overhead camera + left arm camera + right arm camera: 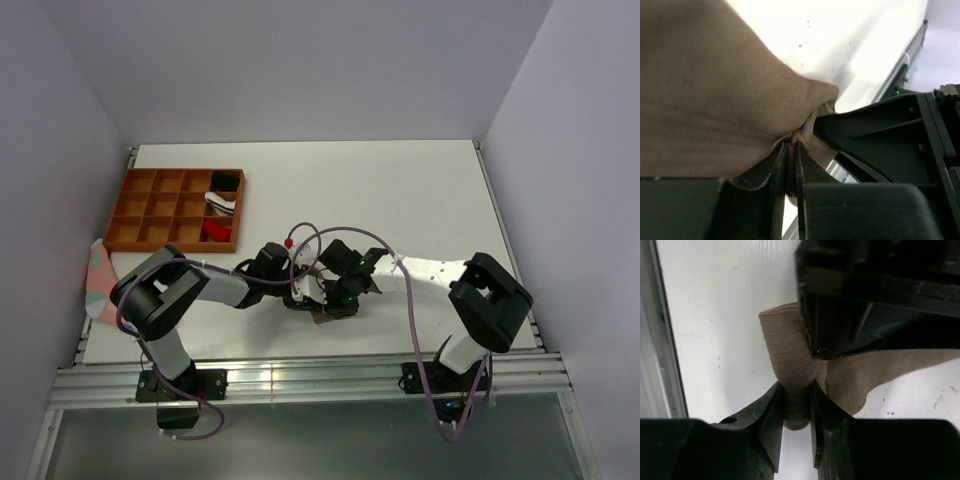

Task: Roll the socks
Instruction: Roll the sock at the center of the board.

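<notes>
Pinching sock point(715, 100): left end effector point(790, 152) and right end effector point(796, 397) both clamped on fabric; thin bite could slip, loosening the roll.

We see a white tabletop point(400, 190) carrying an orange-brown wooden tray of small compartments point(150, 210) at its far left. The tray's rightmost column holds a black bundle point(226, 181) and a white-and-black bundle point(221, 202). Nearer, a pink-and-mint patterned cloth point(97, 280) lies at the left edge.
</notes>
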Available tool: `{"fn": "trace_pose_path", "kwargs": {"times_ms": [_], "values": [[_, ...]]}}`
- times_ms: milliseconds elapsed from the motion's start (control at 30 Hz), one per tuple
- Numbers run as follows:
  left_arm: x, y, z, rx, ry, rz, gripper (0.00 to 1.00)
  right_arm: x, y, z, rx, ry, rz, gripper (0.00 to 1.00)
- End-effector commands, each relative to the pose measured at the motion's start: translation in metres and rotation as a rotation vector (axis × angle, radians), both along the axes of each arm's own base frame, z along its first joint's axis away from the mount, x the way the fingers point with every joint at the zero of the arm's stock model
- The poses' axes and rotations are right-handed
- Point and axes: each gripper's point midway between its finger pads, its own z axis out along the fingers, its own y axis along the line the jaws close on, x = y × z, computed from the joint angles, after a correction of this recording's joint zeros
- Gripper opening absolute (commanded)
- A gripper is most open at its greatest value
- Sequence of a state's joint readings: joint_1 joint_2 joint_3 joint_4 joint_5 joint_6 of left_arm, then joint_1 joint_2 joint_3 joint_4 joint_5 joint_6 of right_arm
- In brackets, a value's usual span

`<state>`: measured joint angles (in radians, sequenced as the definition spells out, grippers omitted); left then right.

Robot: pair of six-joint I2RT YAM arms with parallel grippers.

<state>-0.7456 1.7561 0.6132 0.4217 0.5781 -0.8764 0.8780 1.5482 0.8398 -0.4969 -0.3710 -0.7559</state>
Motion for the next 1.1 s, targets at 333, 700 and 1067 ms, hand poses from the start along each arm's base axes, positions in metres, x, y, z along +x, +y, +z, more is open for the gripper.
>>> {"fn": "trace_pose_path", "kwargs": {"times_ms": [333,700,1067], "values": [[0.043,0.026,0.028,0.073,-0.206,0.274,0.24,-0.024,-0.008,-0.012,-0.099,0.253,-0.037,0.17],[0.043,0.076,0.033,0.121,-0.282,0.488,0.26,-0.022,-0.002,-0.007,-0.122,0.34,-0.063,0.16],[0.047,0.088,0.017,0.21,-0.255,0.539,0.27,-0.023,0.004,0.002,-0.124,0.402,-0.061,0.16]]}}
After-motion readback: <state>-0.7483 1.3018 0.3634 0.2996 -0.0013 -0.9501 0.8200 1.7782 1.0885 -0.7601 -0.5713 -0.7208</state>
